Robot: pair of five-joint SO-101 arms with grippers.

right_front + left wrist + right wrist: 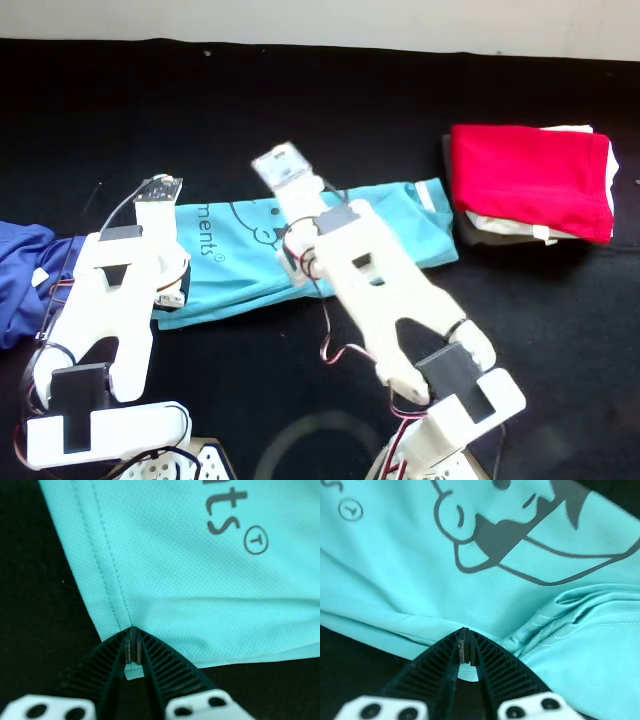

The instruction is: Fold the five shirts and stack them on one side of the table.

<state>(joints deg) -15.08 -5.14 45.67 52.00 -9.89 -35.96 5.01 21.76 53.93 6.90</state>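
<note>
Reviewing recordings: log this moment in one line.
left gripper shut on teal shirt corner; right gripper shut on its edge; red shirt atop stack; blue shirt crumpled

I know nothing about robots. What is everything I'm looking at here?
teal shirt: one, teal with dark print, mid-table, partly folded
blue shirt: one, blue, bunched beside the left arm
red shirt: one, red, folded, top of the stack on the right arm's side
white shirt: one, white, under the red shirt
dark garment: one, dark grey, bottom of the stack
table: one, black
left arm: one, white
right arm: one, white
left end effector: one, black, shut on the teal shirt's edge
right end effector: one, black, shut on the teal shirt's edge
</note>
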